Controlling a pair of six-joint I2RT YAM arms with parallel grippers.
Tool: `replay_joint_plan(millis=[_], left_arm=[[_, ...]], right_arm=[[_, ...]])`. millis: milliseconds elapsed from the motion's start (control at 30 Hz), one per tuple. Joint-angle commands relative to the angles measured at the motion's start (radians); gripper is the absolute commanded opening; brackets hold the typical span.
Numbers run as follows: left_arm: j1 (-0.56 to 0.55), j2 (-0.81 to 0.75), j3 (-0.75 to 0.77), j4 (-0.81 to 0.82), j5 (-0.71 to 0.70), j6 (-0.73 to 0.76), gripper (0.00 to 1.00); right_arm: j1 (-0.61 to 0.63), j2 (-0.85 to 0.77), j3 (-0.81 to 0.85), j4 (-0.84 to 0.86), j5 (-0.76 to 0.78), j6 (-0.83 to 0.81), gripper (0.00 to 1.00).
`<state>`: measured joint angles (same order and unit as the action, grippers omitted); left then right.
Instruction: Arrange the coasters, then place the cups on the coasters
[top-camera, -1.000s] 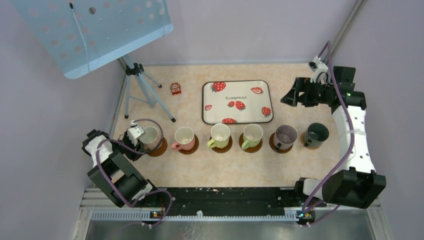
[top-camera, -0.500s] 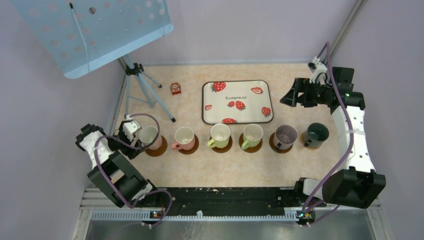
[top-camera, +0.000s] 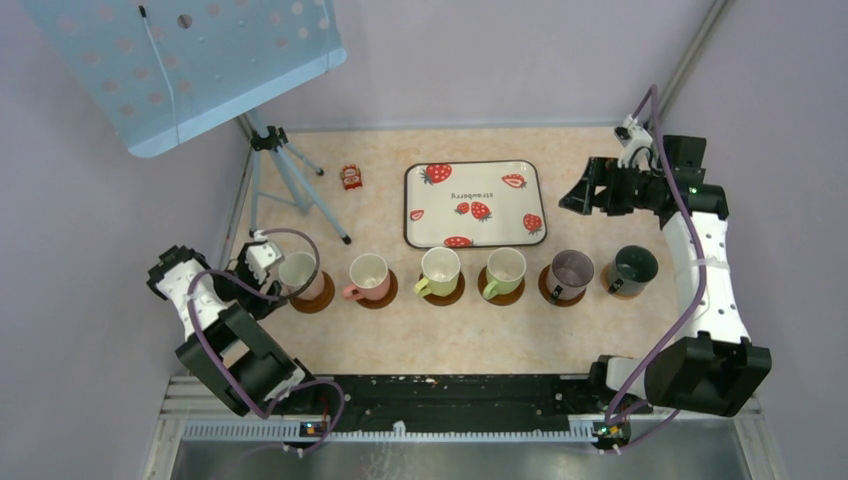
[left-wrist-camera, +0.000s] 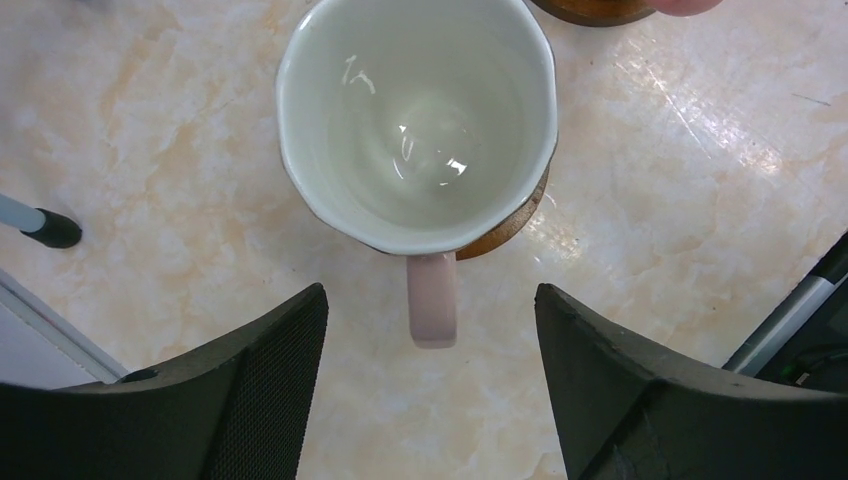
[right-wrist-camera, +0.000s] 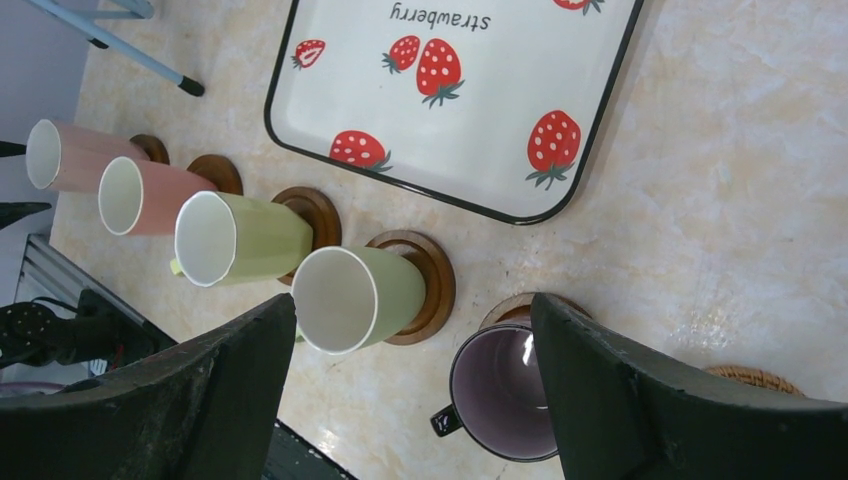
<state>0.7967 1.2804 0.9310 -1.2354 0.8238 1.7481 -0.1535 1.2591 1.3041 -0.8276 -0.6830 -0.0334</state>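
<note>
— Counting the cups (top-camera: 440, 268): finding six in one row in front of the tray (top-camera: 505, 225), all sitting on coasters (right-wrist-camera: 435, 280).
— Seeing any cup off its coaster?
— Not seeing any. Noticing only the pink cup (left-wrist-camera: 415, 120) at the left end seeming a little off centre, showing a brown edge on one side.
— Asking about the left gripper (top-camera: 270, 270).
— Hanging just beside that cup with jaws apart, straddling the handle (left-wrist-camera: 431, 300) without touching it, holding nothing.
— And checking the right gripper (top-camera: 582, 195)?
— Hovering behind the row, near the far right corner of the tray, jaws wide apart, gripping nothing.
— Judging the task as practically finished, then. Remaining, perhaps: only centring that one cup and pulling both grippers away.
</note>
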Motion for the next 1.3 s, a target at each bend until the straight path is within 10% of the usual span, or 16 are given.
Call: replay_joint_plan(millis=[0, 567, 1267], left_arm=[[0.003, -0.014, -0.034, -0.005, -0.013, 0.026, 0.81], [-0.114, 0.007, -0.08, 0.147, -0.027, -0.097, 0.69], [-0.172, 0.088, -0.024, 0.153, -0.131, -0.147, 0.21]], right_arm=[[0.005, 0.006, 0.005, 0.037, -0.022, -0.004, 0.86], [0.005, 0.034, 0.04, 0.019, -0.014, -0.023, 0.86], [0.005, 0.052, 0.052, 0.015, -0.009, -0.042, 0.86]])
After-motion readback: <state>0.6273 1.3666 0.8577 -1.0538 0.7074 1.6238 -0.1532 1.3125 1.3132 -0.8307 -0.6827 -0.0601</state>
